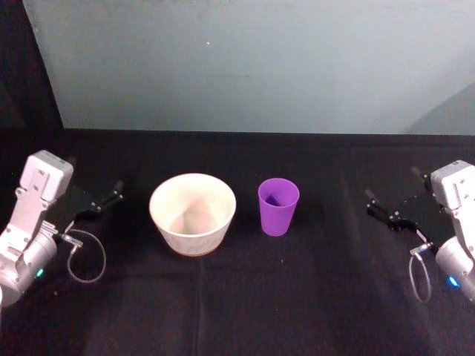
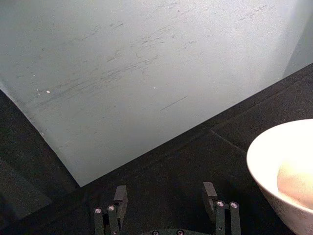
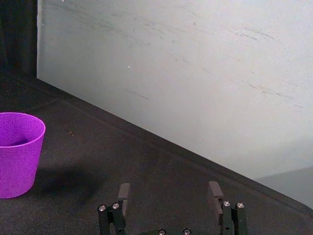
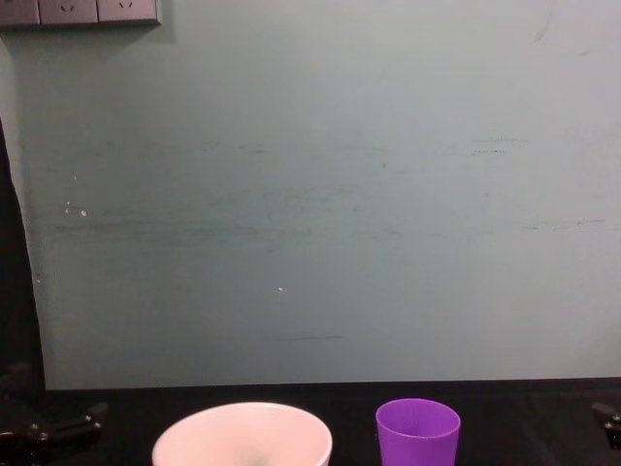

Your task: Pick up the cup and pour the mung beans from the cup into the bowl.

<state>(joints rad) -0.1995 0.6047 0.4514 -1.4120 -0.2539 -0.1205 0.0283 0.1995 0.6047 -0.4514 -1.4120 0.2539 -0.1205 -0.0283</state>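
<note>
The purple cup point(image 1: 278, 206) stands upright on the black table, just right of the bowl point(image 1: 193, 213); its contents cannot be made out. The wide pale bowl sits near the table's middle and looks empty. In the chest view the cup point(image 4: 417, 432) and the bowl point(image 4: 243, 437) rise side by side from the lower edge. My left gripper point(image 1: 107, 199) hovers open at the far left, well clear of the bowl point(image 2: 283, 171). Far right, my right gripper point(image 1: 378, 208) is open too, with a wide gap to the cup point(image 3: 17, 152).
A pale grey-green wall point(image 1: 245, 59) closes off the back of the table. Black cloth point(image 1: 245, 297) covers the whole surface. A cable loop point(image 1: 87, 256) hangs from the left wrist.
</note>
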